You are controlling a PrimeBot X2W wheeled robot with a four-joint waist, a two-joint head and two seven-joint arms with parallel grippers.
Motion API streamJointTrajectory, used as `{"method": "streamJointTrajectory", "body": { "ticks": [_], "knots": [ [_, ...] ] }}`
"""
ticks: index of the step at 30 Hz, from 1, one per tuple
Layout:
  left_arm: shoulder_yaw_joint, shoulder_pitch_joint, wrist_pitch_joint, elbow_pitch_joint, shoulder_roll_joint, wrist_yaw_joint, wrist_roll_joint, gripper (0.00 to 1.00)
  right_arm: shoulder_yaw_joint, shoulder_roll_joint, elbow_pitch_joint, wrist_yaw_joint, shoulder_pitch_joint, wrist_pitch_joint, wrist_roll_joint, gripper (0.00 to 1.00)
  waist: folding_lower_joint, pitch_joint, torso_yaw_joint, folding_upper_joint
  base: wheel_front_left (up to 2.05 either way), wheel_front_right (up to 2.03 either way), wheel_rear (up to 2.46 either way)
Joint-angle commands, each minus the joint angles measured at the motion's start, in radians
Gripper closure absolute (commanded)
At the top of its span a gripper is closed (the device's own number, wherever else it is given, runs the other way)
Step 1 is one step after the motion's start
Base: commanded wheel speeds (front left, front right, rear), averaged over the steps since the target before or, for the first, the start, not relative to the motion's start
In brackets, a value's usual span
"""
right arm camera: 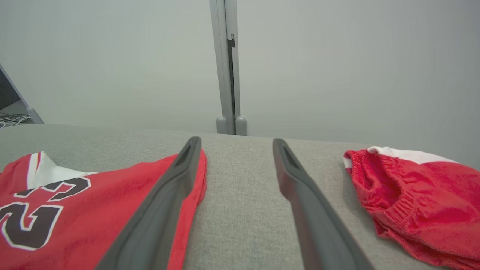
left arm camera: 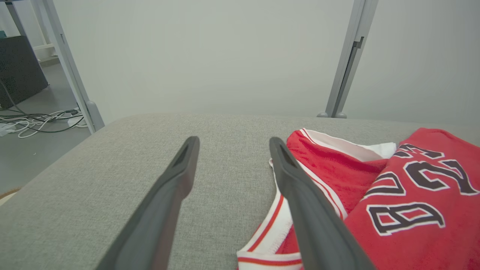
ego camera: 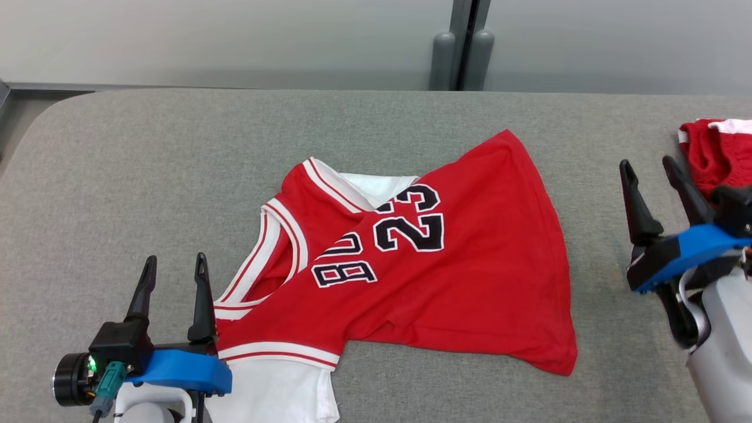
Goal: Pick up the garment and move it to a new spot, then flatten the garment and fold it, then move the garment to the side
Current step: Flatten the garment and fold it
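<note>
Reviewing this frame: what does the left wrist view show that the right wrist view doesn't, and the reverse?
Left wrist view: the open left gripper, and on the red number 23 basketball jersey, the white-and-red striped armhole trim and the black outlined lettering beside the number.

Right wrist view: the open right gripper and a crumpled pair of red shorts with an elastic waistband, lying apart from the jersey.

Both: the jersey's black numerals, the grey fabric-covered table, and a grey upright post behind it.
</note>
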Motion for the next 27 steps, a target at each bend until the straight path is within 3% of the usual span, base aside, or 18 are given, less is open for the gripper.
{"method": "streamJointTrajectory", "body": {
  "ticks": [1,7,13,27],
  "knots": [
    [0.01,0.011,-0.004,-0.002,0.007,-0.003,0.007,0.0,-0.033,0.02,-0.067,0.001,0.075,-0.005,-0.027,0.0,0.0001,-0.024,-0.024,0.0,0.0,0.0,0.0],
    [0.028,0.038,-0.004,0.004,0.011,-0.006,0.019,0.0,-0.119,0.103,-0.289,0.001,0.3,-0.005,-0.109,0.0,0.0001,-0.059,-0.047,0.0,0.0,0.0,0.0],
    [0.038,0.061,-0.004,0.018,0.014,-0.008,0.025,0.0,-0.153,0.185,-0.435,0.0,0.473,-0.005,-0.197,0.0,0.0001,-0.094,-0.056,0.0,0.0,0.0,0.0],
    [0.048,0.121,-0.004,0.044,0.015,0.004,0.045,0.0,-0.209,0.283,-0.505,0.001,0.669,-0.005,-0.276,0.0,0.0001,-0.162,-0.049,0.0,0.0,0.0,0.0]
  ]
}}
